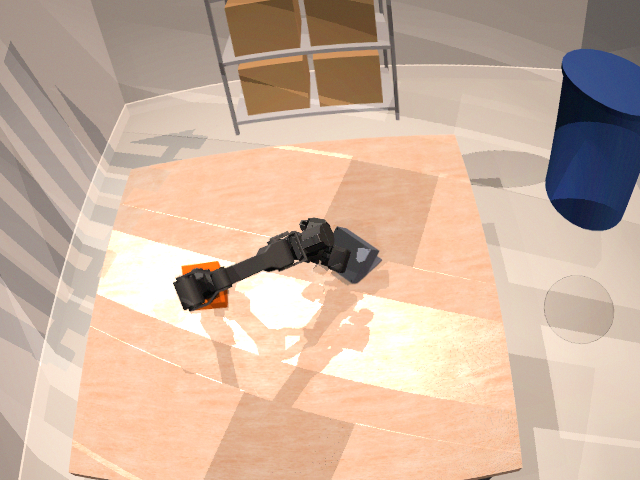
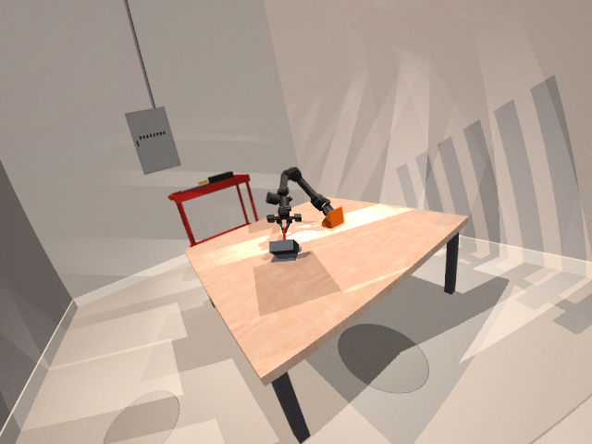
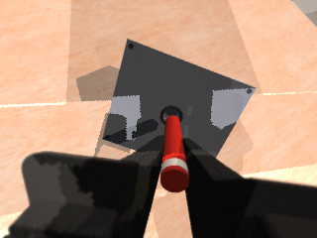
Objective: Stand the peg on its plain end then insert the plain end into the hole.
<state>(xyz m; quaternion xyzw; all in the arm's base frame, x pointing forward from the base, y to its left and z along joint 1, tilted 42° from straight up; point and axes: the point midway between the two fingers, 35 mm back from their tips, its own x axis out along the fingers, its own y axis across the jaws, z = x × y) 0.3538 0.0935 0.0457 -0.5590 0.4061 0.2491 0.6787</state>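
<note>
The red peg [image 2: 284,234] [image 3: 173,141] has its white band [image 3: 174,163] at the end nearest the wrist camera. My gripper [image 2: 284,228] [image 3: 172,142] is shut on the peg, its plain end pointing away toward the panel. The dark grey sloped panel [image 1: 352,240] [image 2: 282,247] [image 3: 149,74] stands in front of the arm. In the wrist view, the plain end overlaps the lower part of the hole [image 3: 171,109]; whether it is at or inside the mouth I cannot tell. In the top view the arm hides the peg and the hole.
The arm's orange base [image 1: 219,298] [image 2: 334,217] stands on the wooden table [image 1: 413,335] [image 2: 382,248]. Off the table are a shelf with boxes [image 1: 348,77], a blue bin [image 1: 594,155] and a red cart [image 2: 210,189].
</note>
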